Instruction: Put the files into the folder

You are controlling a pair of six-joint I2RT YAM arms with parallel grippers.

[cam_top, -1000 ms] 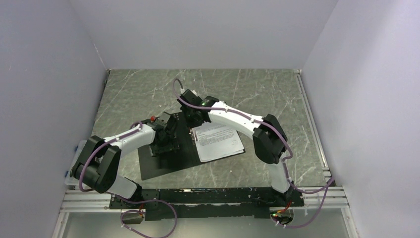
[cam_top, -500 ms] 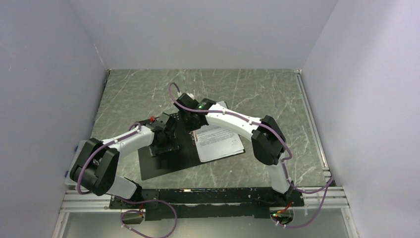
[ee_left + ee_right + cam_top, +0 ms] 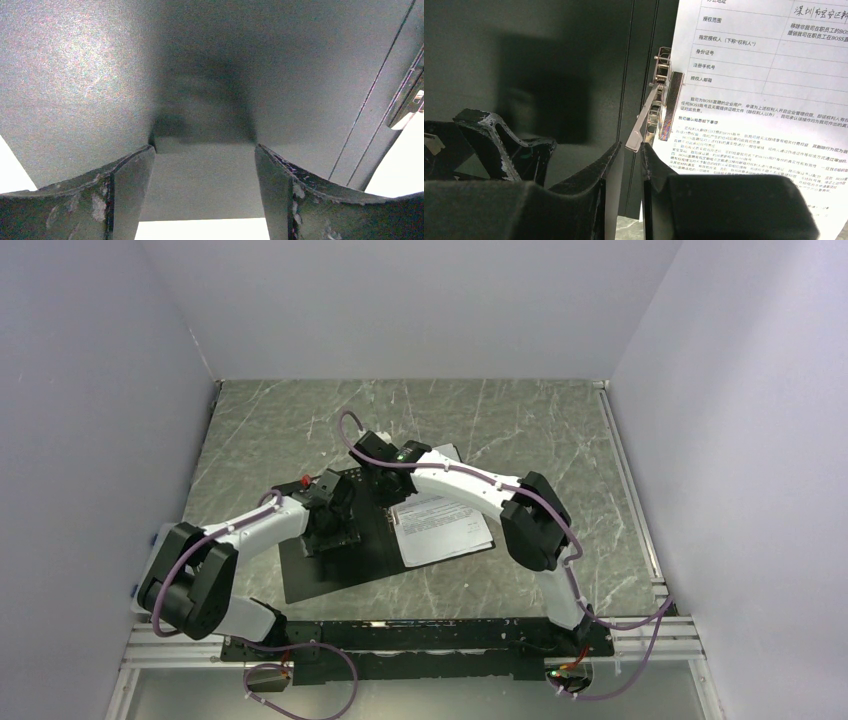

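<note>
The folder (image 3: 320,578) lies open on the table, black inside up. The files (image 3: 447,530), white sheets with dense print, rest on its right half beside the spine. My left gripper (image 3: 335,530) stands open, its fingers spread wide and down on the left cover (image 3: 200,60). My right gripper (image 3: 630,147) is at the spine's far end. Its narrow jaws are slightly open at the tip of the metal clip's raised lever (image 3: 644,120). The clip (image 3: 662,80) sits at the files' (image 3: 754,75) left edge.
The marble table (image 3: 500,430) is walled in at the back and on both sides. A metal rail (image 3: 420,635) with both arm bases runs along the near edge. A finger of the left gripper (image 3: 499,145) shows close to the left of my right jaws.
My right gripper has shifted slightly left along the folder's spine. The left gripper stays pressed on the left cover.
</note>
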